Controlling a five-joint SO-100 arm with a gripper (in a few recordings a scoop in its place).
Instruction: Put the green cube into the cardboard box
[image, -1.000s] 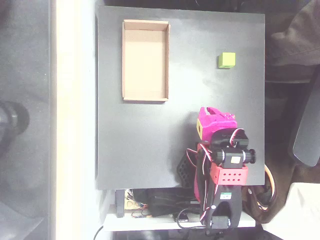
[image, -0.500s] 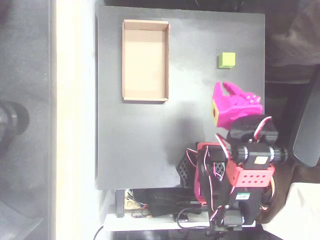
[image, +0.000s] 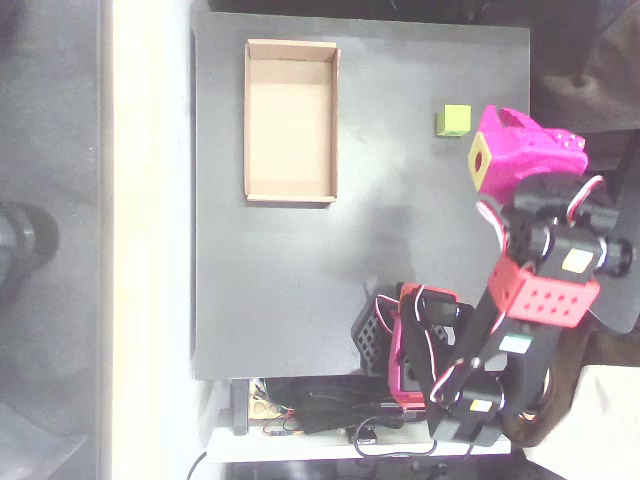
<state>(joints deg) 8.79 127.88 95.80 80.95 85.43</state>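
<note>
The small lime green cube (image: 453, 119) sits on the black table toward the back right, clear of everything. My magenta gripper (image: 500, 114) hangs just right of the cube, near the table's right edge, its yellow patch turned toward the cube. From above the jaws blend into one magenta mass, so their state is unclear, and nothing shows between them. The tan cardboard box (image: 248, 120) lies at the back left with nothing inside.
The black table top (image: 300, 280) is bare between box and cube. My arm's red base and cables (image: 420, 340) crowd the front right edge. A pale strip of floor or bench (image: 150, 240) runs along the table's left side.
The arm has swung right and toward the back, carrying the gripper from the front middle of the table to a spot beside the cube. Cube and box have not moved.
</note>
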